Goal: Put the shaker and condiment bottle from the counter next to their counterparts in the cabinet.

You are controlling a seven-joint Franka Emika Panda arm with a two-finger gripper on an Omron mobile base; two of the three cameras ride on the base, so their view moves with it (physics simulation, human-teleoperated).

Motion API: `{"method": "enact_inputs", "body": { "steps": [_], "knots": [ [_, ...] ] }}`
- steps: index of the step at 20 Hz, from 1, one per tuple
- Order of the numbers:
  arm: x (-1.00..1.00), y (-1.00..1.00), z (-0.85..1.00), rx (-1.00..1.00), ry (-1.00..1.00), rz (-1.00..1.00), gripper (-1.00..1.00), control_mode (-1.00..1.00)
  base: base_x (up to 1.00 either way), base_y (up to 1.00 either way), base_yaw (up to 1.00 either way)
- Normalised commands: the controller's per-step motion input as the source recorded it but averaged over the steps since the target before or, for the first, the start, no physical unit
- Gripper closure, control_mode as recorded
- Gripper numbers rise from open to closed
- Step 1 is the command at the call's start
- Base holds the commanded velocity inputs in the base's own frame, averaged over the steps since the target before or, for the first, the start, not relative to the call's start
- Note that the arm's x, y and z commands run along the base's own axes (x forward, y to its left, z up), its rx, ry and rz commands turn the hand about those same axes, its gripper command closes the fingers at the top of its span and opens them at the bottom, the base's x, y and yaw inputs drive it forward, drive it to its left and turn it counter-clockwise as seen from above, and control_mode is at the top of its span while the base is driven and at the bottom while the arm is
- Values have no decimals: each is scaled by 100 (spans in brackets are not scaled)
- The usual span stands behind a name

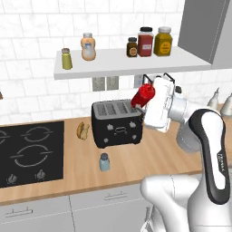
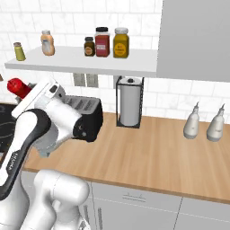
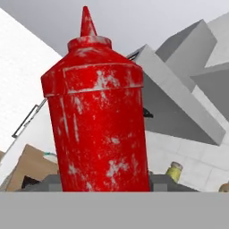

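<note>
Gripper (image 1: 144, 100) is clamped on the condiment bottle (image 1: 144, 95), held in the air above the black toaster (image 1: 116, 123) and below the front edge of the cabinet (image 1: 131, 67). In the hand view the red body (image 3: 100, 125) rises between the fingers, nozzle pointing up the frame. Bottle is tilted in the left base view, just under the shelf lip.

On the shelf: olive-green shaker (image 1: 66, 58) and peach-orange bottle (image 1: 88, 46) at the left end, three jars (image 1: 147, 42) toward the right, with open board between the two groups.

The shaker (image 1: 104, 161) stands upright on the counter (image 1: 136, 158) in front of the toaster, near the counter's front edge, well apart from the gripper. Paper towel holder (image 2: 130, 101) stands behind, against the wall.
</note>
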Motion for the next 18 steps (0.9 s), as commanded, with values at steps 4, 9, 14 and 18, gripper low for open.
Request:
{"method": "enact_inputs", "body": {
  "steps": [4, 9, 14, 18],
  "knots": [
    [0, 13, 99, 1, -1, -20, 100, -100, 0, 0, 0],
    [-1, -4, 82, 16, 14, -31, 100, -100, 0, 0, 0],
    [2, 1, 42, 10, 22, -18, 100, -100, 0, 0, 0],
    [41, 11, 6, -5, 16, -6, 100, -100, 0, 0, 0]
  ]
}}
